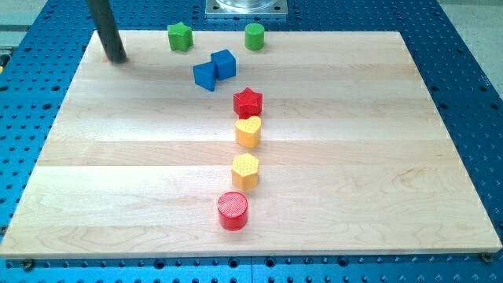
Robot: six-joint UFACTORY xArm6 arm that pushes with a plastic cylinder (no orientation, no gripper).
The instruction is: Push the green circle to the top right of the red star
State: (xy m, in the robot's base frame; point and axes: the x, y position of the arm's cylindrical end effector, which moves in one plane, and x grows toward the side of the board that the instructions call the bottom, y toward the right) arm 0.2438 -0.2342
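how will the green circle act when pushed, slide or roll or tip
The green circle stands on its flat end on the smooth wooden board, so it probably slides. It looks squat, so tipping seems unlikely. Its round side may let my tip slip off-centre.

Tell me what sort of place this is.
Likely a robotics lab bench: a wooden board lies on a blue perforated table, small coloured blocks like the red star and green circle sit on it, my tip at its top-left.

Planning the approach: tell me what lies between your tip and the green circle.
In the camera view, the green star sits between my tip and the green circle, near the view's top edge.
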